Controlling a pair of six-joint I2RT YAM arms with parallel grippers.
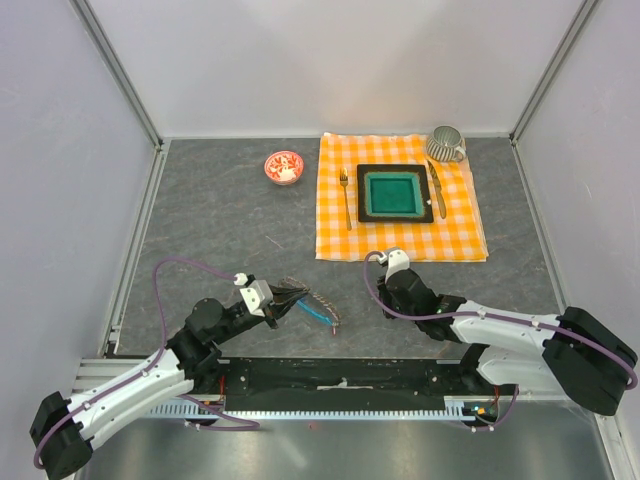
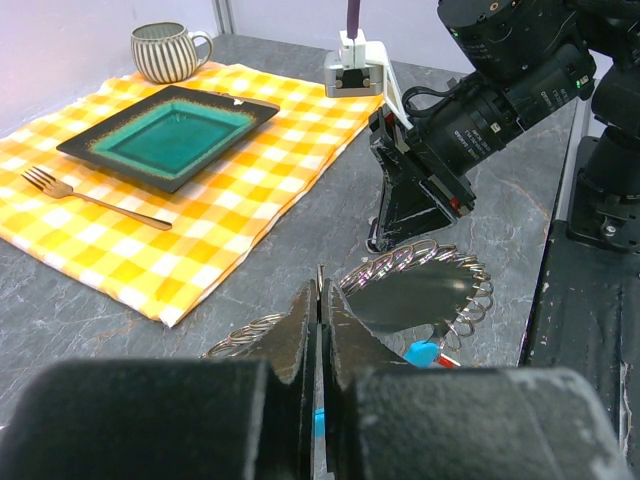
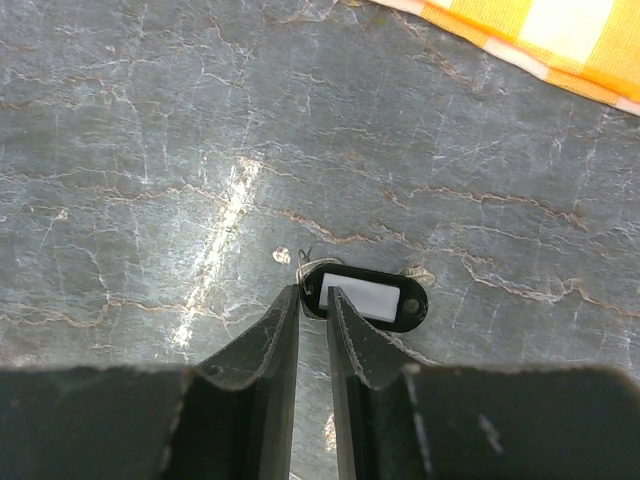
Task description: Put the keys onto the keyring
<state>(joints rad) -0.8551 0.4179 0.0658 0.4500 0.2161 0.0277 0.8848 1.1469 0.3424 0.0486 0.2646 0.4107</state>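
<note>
Right wrist: right gripper (image 3: 315, 298) opens at black-tagged key (image 3: 372, 298); left gripper (image 2: 320, 292) clamps keyring (image 2: 395, 260)

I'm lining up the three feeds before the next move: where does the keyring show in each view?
Top external: the keyring lies low in the picture, left of centre.
Left wrist: the keyring sits just below centre, slightly right.
Right wrist: not in it.
Shared landmark: the orange checked cloth, seen in all three views; in the right wrist view, only its edge at the top right corner.
</note>
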